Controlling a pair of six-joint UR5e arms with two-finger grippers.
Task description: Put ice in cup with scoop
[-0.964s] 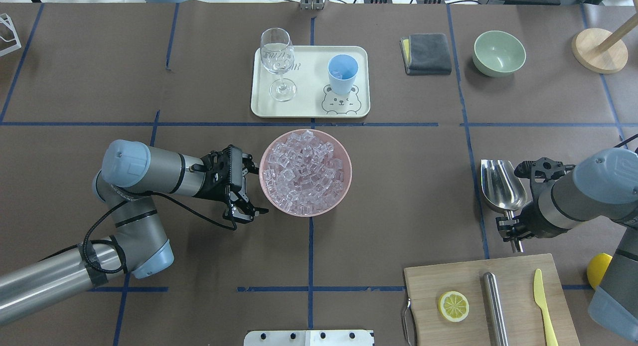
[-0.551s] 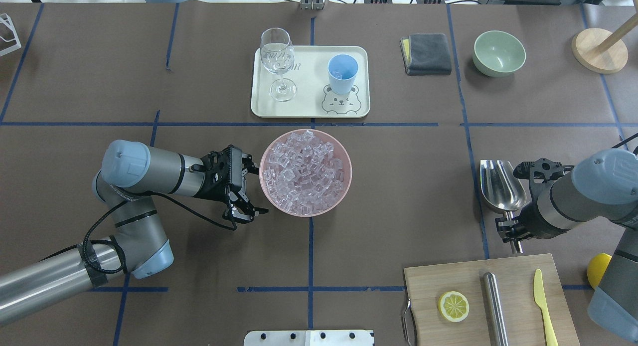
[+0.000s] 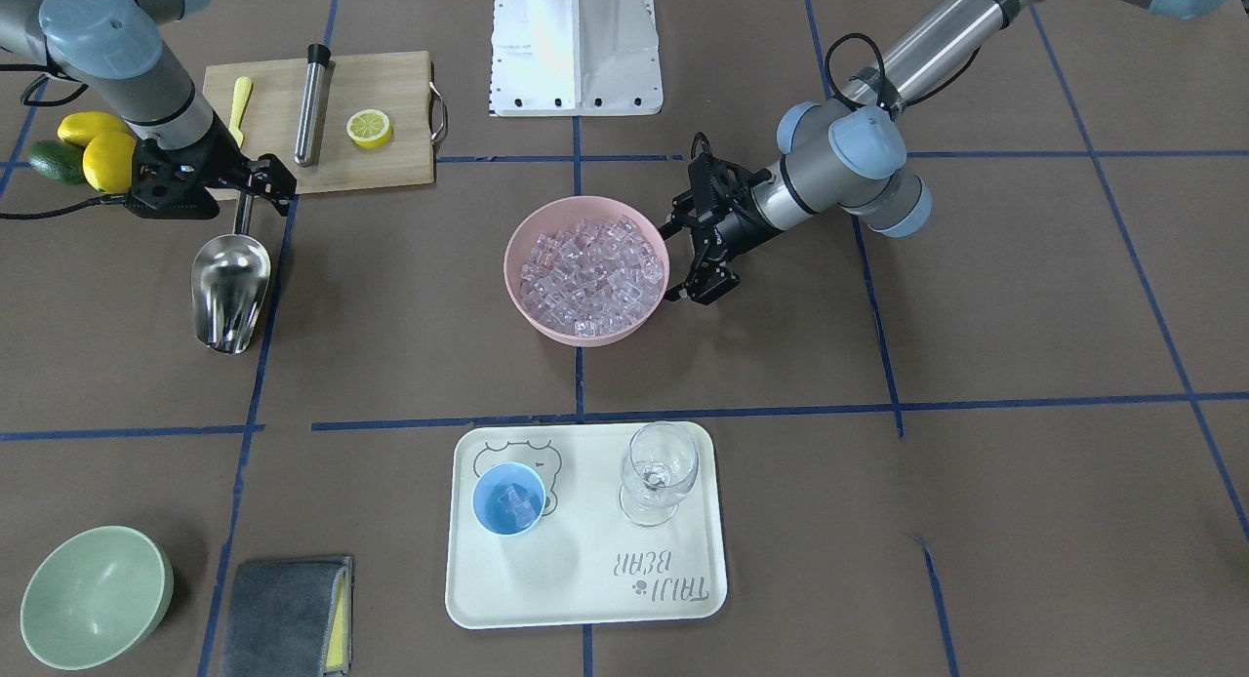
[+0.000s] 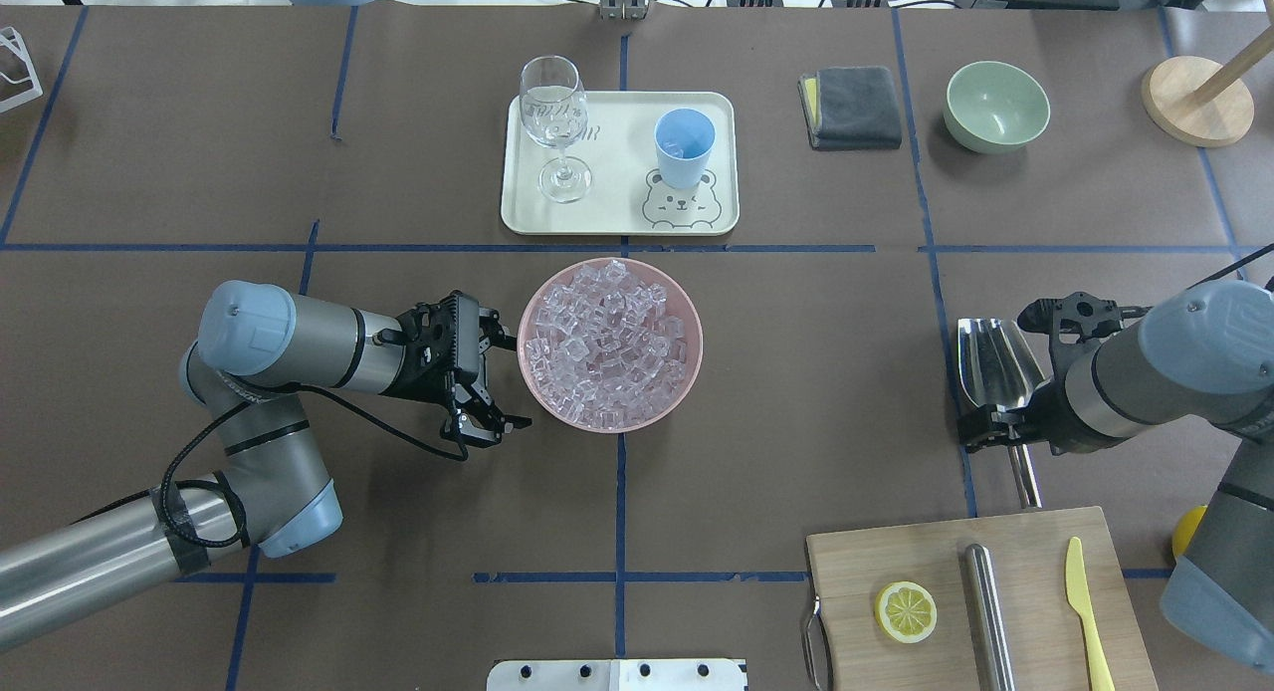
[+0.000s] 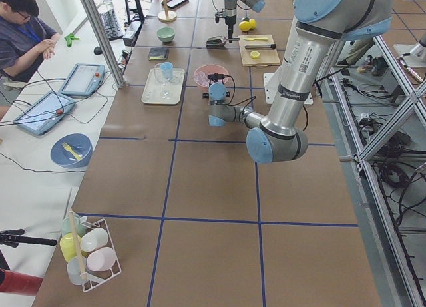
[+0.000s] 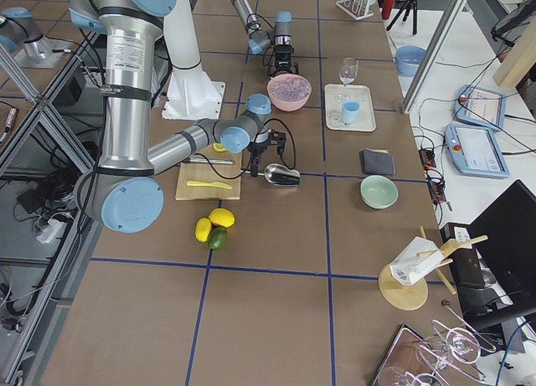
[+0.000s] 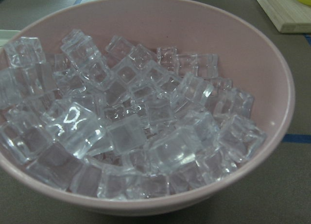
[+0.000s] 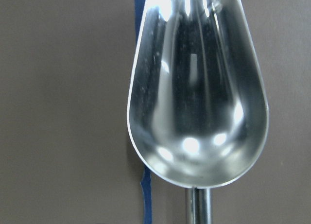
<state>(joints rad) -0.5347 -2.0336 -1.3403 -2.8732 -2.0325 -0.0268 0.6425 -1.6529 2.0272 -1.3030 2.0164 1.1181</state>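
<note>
- Front view: one pink bowl (image 3: pixel 511 258) mid-table, heaped with ice (image 3: pixel 585 272) — dozens of cubes, too many to count.
- One cup (image 3: pixel 508 498) stands upright on the tray (image 3: pixel 585 589), by the bear print. It has a little ice inside, cube count unclear. One wine glass (image 3: pixel 662 472) stands on the same tray, apart from the cup.
- The left gripper (image 3: pixel 691 256) is just beside the pink bowl's rim, jaws apart, holding nothing.
- One scoop (image 3: pixel 230 292) lies on the table with its trough up, well apart from the pink bowl. The right gripper (image 3: pixel 265 181) sits over its handle.
- Overhead: the right gripper covers the handle close behind the trough — can't tell whether the jaws are clamped on it.
- The cutting board (image 4: pixel 876 552) carries three items: one lemon half (image 4: pixel 906 611), one steel cylinder (image 4: pixel 988 611) and one yellow knife (image 4: pixel 1085 611).
- On the far side are one green bowl (image 4: pixel 996 106) and one folded cloth (image 4: pixel 856 109).
- Left side view: both arms are in frame, the grippers too small to judge. One person (image 5: pixel 23 27) sits at the table's edge.
- Right side view: two lemons (image 6: pixel 221 217) and one green fruit (image 6: pixel 218 238) sit together on the table near the cutting board.
- Left wrist view: the pink bowl and ice fill the frame, cubes piled to about rim height.
- Right wrist view: the scoop's trough is directly below, empty, its left edge over one blue tape line (image 8: pixel 138 10).
</note>
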